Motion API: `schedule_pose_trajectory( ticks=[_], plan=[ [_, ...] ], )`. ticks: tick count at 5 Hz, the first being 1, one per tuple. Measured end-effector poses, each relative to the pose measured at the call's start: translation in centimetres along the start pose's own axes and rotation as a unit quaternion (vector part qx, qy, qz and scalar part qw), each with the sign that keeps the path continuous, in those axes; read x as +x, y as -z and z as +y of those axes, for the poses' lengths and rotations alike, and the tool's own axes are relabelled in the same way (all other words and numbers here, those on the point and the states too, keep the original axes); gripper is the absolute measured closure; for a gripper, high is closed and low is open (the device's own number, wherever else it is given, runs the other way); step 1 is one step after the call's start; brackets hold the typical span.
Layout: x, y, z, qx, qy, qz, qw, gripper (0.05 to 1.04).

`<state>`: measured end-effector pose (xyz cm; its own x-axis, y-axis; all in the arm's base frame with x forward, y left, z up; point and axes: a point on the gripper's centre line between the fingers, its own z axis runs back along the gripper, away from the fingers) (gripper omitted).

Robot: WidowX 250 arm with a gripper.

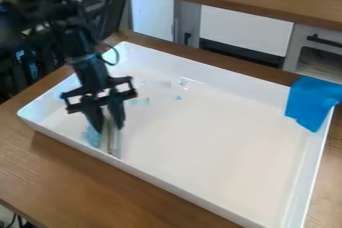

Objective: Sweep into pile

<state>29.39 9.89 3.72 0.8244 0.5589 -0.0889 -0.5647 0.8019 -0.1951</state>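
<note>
A: What are we noting at the claw [109, 128]?

B: We are seeing it clamped on a pale upright tool [111, 142], probably our sweeper, inside the white tray's [220, 157] near edge, towards the left corner. Tray's sitting on the wooden surface [80, 172].

A: And the scraps [178, 97]?

B: We are finding them scattered, nearer the tray's far left corner. A blue cloth [310, 102] is hanging over the far right corner.

A: So which step are we judging?

B: Gathering; we are counting no pile among those. Next, we are wanting the tool set behind them, low, then drawn steadily inward.
</note>
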Motion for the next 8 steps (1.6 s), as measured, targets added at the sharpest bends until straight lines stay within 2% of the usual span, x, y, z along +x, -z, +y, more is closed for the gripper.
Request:
schedule_pose_trajectory(
  ticks=[1, 2, 3, 4, 5, 6, 7, 8],
  plan=[
    [-0.5, -0.5, 1.7, 0.034, 0.015, -0.019, 0.9991, 0.711],
    [-0.5, -1.7, 2.9, 0.086, 0.037, -0.036, 0.9949, 0.711],
    [-1.2, -2.9, 0.7, 0.076, 0.068, -0.014, 0.9947, 0.711],
    [-1.1, -5.0, -3.0, 0.021, 0.085, 0.003, 0.9961, 0.711],
    [-1.6, -6.4, -7.1, -0.003, 0.125, 0.011, 0.9921, 0.711],
    [-2.0, -5.4, -11.1, 0.004, 0.156, 0.002, 0.9878, 0.711],
    [-2.2, -3.2, -14.2, 0.026, 0.172, -0.003, 0.9847, 0.711],
    [-1.4, -1.0, -16.7, 0.043, 0.166, -0.009, 0.9852, 0.711]
  ],
)
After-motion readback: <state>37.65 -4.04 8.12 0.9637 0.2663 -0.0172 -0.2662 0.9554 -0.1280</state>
